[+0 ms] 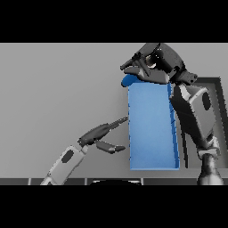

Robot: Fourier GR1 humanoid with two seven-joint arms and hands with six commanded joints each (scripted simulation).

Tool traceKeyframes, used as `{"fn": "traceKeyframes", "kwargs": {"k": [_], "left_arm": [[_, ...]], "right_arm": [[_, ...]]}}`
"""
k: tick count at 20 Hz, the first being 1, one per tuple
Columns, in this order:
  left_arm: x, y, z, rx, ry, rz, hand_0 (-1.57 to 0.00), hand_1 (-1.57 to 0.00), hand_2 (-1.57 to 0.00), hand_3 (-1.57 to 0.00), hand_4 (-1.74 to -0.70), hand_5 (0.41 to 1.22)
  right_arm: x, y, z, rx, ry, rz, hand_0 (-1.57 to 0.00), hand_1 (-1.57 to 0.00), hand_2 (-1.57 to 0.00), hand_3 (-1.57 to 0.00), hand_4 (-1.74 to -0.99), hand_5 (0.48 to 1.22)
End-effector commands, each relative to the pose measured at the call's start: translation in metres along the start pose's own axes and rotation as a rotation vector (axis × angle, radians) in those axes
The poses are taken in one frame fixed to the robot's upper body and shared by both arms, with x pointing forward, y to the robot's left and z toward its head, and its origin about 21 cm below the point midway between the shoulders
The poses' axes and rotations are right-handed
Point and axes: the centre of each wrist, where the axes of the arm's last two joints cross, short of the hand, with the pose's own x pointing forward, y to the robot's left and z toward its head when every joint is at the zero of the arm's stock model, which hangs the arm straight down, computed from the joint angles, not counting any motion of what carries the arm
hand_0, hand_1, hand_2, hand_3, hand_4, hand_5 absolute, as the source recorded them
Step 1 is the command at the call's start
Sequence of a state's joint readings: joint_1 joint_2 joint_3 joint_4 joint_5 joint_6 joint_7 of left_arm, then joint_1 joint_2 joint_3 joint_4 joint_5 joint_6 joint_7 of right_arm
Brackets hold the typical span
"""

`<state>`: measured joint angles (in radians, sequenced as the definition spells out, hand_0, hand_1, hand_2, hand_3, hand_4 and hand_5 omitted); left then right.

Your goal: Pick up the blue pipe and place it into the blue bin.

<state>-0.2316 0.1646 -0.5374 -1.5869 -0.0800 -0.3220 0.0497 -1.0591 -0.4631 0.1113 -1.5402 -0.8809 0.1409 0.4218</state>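
Observation:
The blue bin is a long rectangular tray lying lengthwise on the grey table, right of centre. My right hand hovers over the bin's far end, fingers curled round the blue pipe, of which only a rounded blue end shows beneath the fingers, at the bin's far left corner. Most of the pipe is hidden by the hand. My left hand sits to the left of the bin with straight fingers, their tips reaching the bin's left wall.
A long dark grey rectangular bin lies on the table to the right of the blue bin, partly hidden behind my right forearm. Bare grey table spreads to the left and far side.

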Motion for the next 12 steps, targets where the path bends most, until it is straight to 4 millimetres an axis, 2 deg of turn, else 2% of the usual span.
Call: {"fn": "traceKeyframes", "kwargs": {"k": [1, 3, 6, 8, 12], "left_arm": [[0.000, -0.001, -0.001, 0.001, 0.011, -0.005, 0.00, 0.00, 0.00, 0.00, -0.91, 0.491], [0.000, 0.001, 0.000, 0.013, 0.021, 0.006, 0.00, 0.00, 0.00, 0.00, -0.91, 0.487], [-0.001, 0.006, -0.002, 0.018, 0.036, 0.008, 0.00, 0.00, 0.00, 0.00, -0.90, 0.489], [0.001, 0.003, -0.003, 0.011, 0.031, 0.014, 0.00, 0.00, 0.00, 0.00, -0.89, 0.487], [-0.004, 0.004, 0.000, 0.014, 0.042, 0.015, 0.00, 0.00, 0.00, 0.00, -0.89, 0.473]], "right_arm": [[-0.004, -0.012, 0.001, -0.059, 0.016, 0.001, -1.57, -1.57, -1.57, -1.57, -1.735, 1.131], [-0.013, -0.037, 0.010, -0.147, 0.091, 0.040, -1.57, -1.57, -1.57, -1.57, -1.737, 1.135], [-0.048, -0.064, 0.034, -0.286, 0.221, 0.003, -1.57, -1.57, -1.57, -1.57, -1.739, 1.120], [-0.073, -0.071, 0.048, -0.340, 0.301, -0.020, -1.57, -1.57, -1.57, -1.57, -1.740, 1.121], [-0.118, -0.067, 0.080, -0.444, 0.476, -0.084, -1.57, -1.57, -1.57, -1.57, -1.741, 1.120]]}}
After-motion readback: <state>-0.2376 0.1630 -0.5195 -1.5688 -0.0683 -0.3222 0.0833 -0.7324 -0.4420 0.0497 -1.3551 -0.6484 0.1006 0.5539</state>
